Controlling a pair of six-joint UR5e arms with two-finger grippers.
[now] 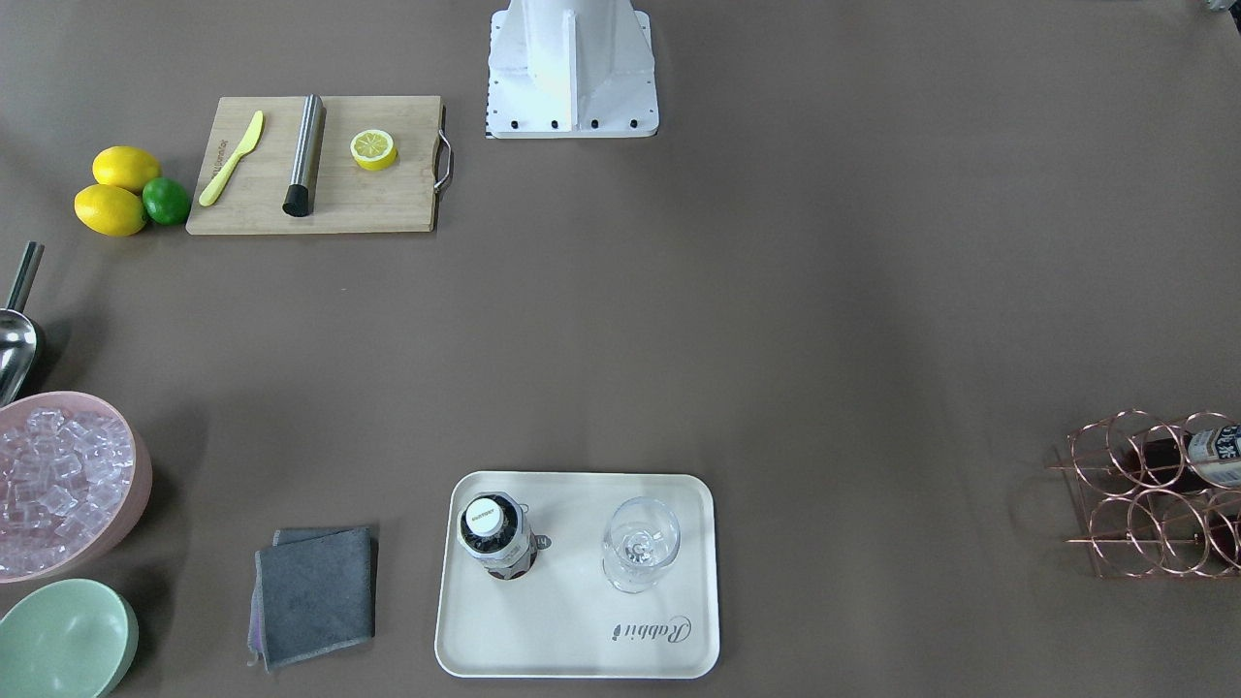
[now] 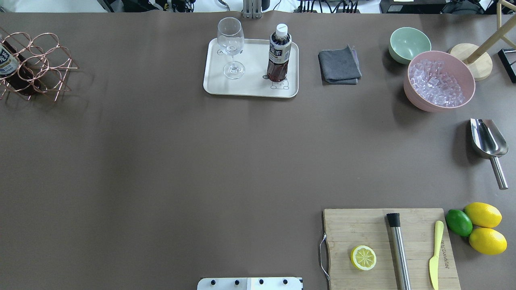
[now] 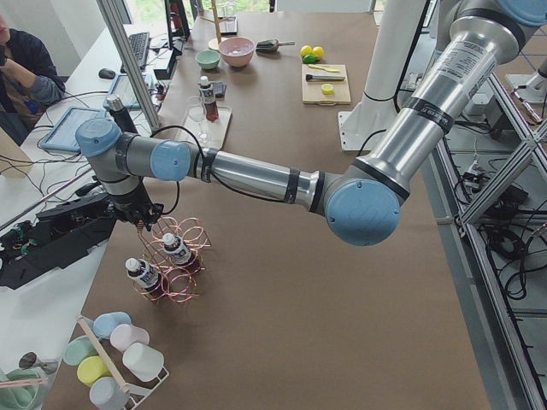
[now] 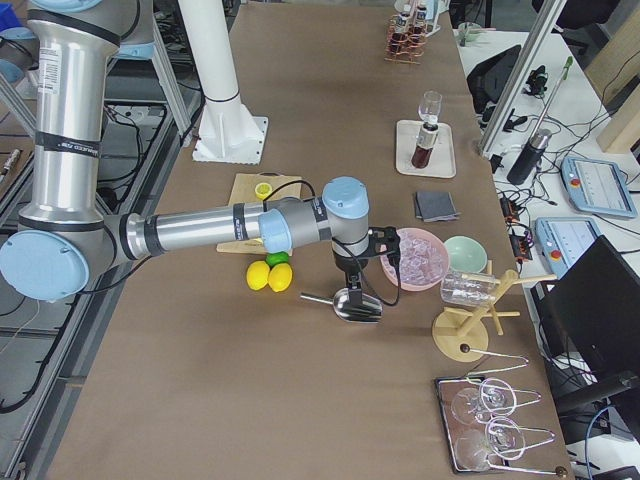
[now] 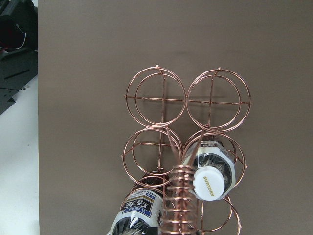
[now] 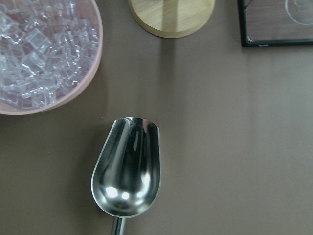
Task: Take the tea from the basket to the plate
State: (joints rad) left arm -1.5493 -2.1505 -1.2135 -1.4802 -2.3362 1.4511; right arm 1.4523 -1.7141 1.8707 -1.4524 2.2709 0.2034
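One tea bottle (image 2: 279, 54) stands upright on the cream plate (image 2: 250, 88), next to a wine glass (image 2: 231, 48); the bottle also shows in the front view (image 1: 496, 536). The copper wire basket (image 5: 156, 98) stands at the table's far left edge (image 2: 36, 64) and holds two more tea bottles (image 5: 211, 171) (image 5: 139, 215). My left gripper (image 3: 143, 222) hangs just above the basket (image 3: 175, 265); I cannot tell whether it is open or shut. My right gripper (image 4: 357, 282) hovers over a metal scoop (image 6: 127, 169); I cannot tell its state either.
A pink bowl of ice (image 2: 439, 80), a mint bowl (image 2: 409, 42) and a grey cloth (image 2: 339, 66) lie right of the plate. A cutting board (image 2: 387, 245) with a half lemon, a metal rod and a knife sits near the robot, with lemons and a lime (image 2: 458, 222) beside it.
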